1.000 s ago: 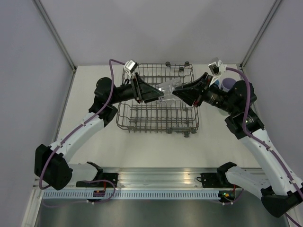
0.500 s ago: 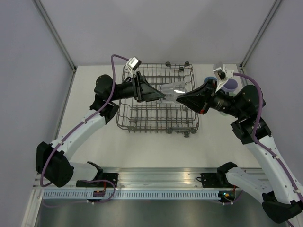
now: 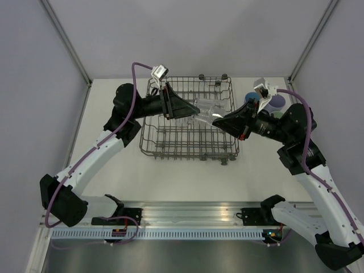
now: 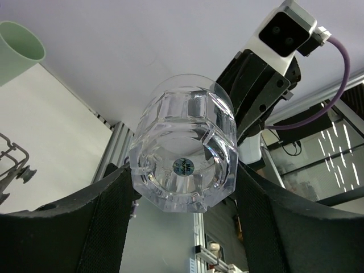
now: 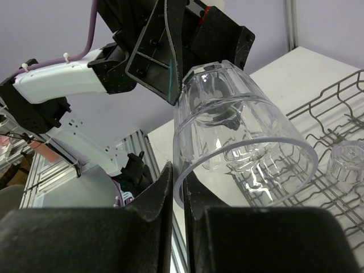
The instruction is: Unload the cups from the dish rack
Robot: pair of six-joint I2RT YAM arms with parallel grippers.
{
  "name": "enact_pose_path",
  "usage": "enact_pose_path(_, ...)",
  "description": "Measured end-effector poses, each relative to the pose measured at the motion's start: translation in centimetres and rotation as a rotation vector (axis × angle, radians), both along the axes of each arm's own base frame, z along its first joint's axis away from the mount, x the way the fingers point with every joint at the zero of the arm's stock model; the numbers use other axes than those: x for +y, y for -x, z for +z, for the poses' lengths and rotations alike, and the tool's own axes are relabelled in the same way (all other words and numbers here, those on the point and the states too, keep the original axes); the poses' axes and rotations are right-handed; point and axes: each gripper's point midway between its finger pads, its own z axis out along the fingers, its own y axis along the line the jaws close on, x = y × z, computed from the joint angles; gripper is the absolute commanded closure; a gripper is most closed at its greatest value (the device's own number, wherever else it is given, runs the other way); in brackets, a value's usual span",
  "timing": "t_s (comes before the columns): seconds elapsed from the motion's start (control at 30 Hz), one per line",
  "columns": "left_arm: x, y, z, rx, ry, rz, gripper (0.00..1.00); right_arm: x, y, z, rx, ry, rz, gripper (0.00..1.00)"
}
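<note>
A clear cup (image 3: 206, 107) hangs above the grey wire dish rack (image 3: 187, 145), held between both grippers. My left gripper (image 3: 193, 111) has its two fingers on either side of the cup's base (image 4: 185, 153). My right gripper (image 3: 218, 120) pinches the cup's rim wall, one finger inside and one outside, in the right wrist view (image 5: 239, 131). Another clear cup (image 5: 347, 162) stands upside down in the rack (image 5: 335, 108). A blue cup (image 3: 250, 98) and a lavender cup (image 3: 277, 102) stand on the table right of the rack. A light green cup (image 4: 17, 48) shows in the left wrist view.
The rack fills the table's middle back. White walls close the table at the back and sides. The arms' base rail runs along the near edge (image 3: 187, 216). The cups outside the rack crowd the back right corner.
The right arm's wrist has swung toward the near edge. The left gripper has lifted slightly. The clear cup stays between both grippers.
</note>
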Motion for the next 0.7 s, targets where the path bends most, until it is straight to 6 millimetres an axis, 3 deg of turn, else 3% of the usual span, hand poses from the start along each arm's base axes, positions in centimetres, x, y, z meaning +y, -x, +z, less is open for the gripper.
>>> enact_pose_path(0.2, -0.2, -1.6, -1.5, 0.045, -0.042, 0.071, 0.11, -0.5, -0.4, -0.3, -0.004, 0.017, -0.050, 1.00)
enact_pose_path(0.27, -0.2, -2.0, -1.9, 0.051, -0.049, 0.090, 0.00, -0.6, -0.6, -0.4, -0.003, 0.020, -0.067, 0.99)
enact_pose_path(0.5, 0.1, -3.6, -3.8, 0.054, -0.117, 0.181, 0.00, -2.1, -2.6, -1.0, 0.026, 0.104, -0.212, 1.00)
enact_pose_path(0.6, 0.8, -4.4, -5.5, 0.060, -0.188, 0.258, 0.01, -4.0, -4.2, -1.1, 0.043, 0.179, -0.356, 1.00)
enact_pose_path(0.7, 2.0, -4.9, -6.4, 0.037, -0.254, 0.337, 0.00, -6.9, -6.6, -2.9, 0.091, 0.302, -0.557, 1.00)
